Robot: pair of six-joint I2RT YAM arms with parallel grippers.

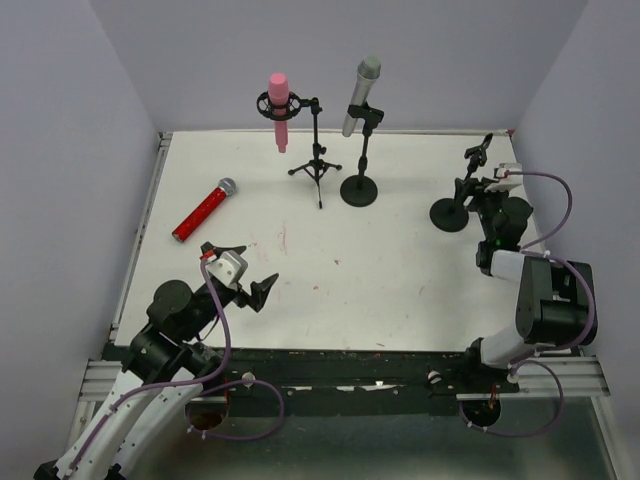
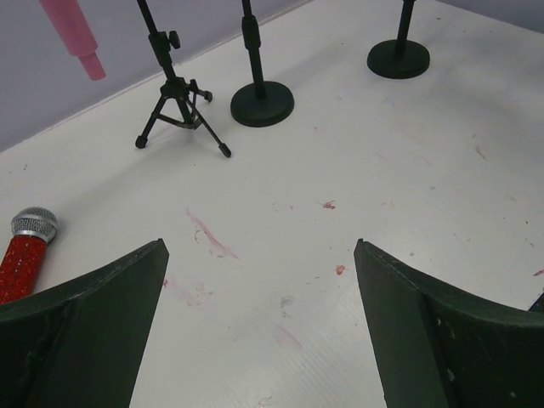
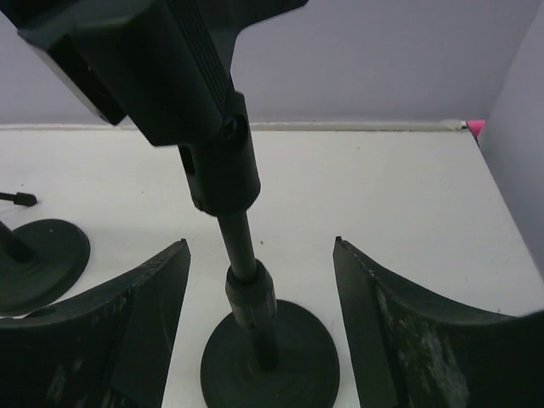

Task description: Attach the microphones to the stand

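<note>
- While straddling a stand [image 3: 249, 293] at the right edge of the table [image 1: 400, 290], the right gripper [image 3: 260, 245] is parted (clear of its pole).
- the left gripper [image 2: 259, 248] gapes wide.

Glittery red microphone [image 1: 205, 212], matt-black stand [image 3: 240, 246]

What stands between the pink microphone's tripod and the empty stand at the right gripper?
The round-base stand holding the silver-grey microphone, clearest in the top view.
</note>
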